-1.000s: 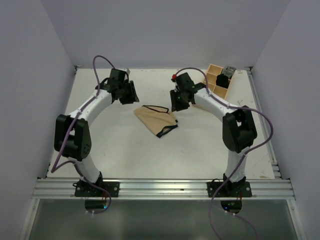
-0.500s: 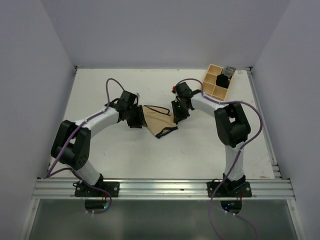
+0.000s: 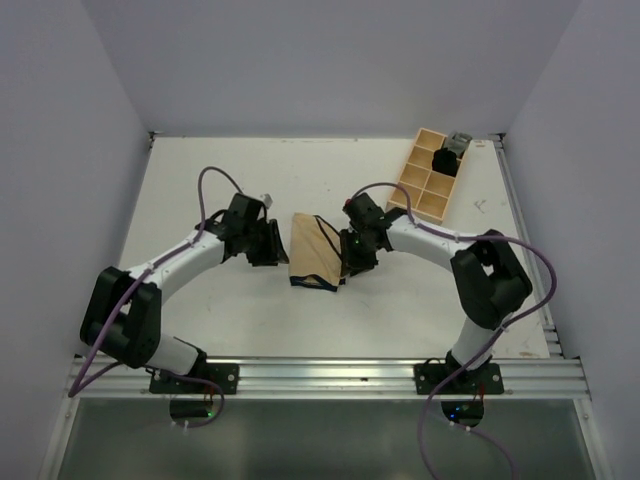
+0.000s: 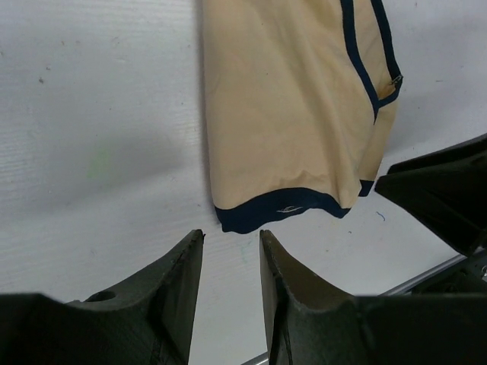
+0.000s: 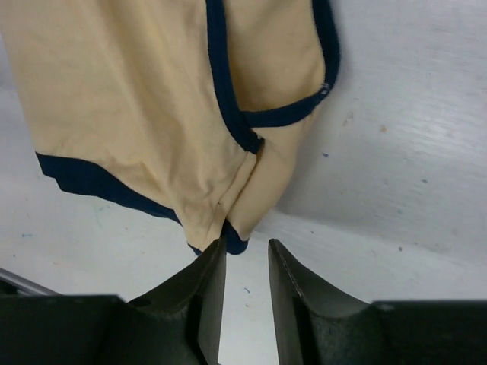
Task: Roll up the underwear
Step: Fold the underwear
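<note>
Underwear (image 3: pixel 312 253): lies folded mid-frame in your top view.
Left gripper (image 4: pixel 230 242): released, fingers slightly parted.
Right gripper (image 5: pixel 246 249): released, near the hem.

On the white counter (image 3: pixel 250 170) lies one piece of tan-beige fabric underwear (image 3: pixel 312 252) with dark trim. Two white-and-black robot arms reach over it, one left arm (image 3: pixel 190 255) and one right arm (image 3: pixel 430 235), and each carries one purple cable, making two: the left cable (image 3: pixel 208 180) and the right cable (image 3: pixel 535 262). There are two black end effectors, the left end effector (image 3: pixel 272 243) and the right end effector (image 3: pixel 350 258). Each has two fingers, as the left wrist view (image 4: pixel 171 289) and the right wrist view (image 5: pixel 205 296) show, four in all. One light wooden compartment tray (image 3: pixel 420 190) stands at the far right. It holds one black item (image 3: pixel 445 160) and one grey item (image 3: pixel 460 141); its compartment count is unclear.
</note>
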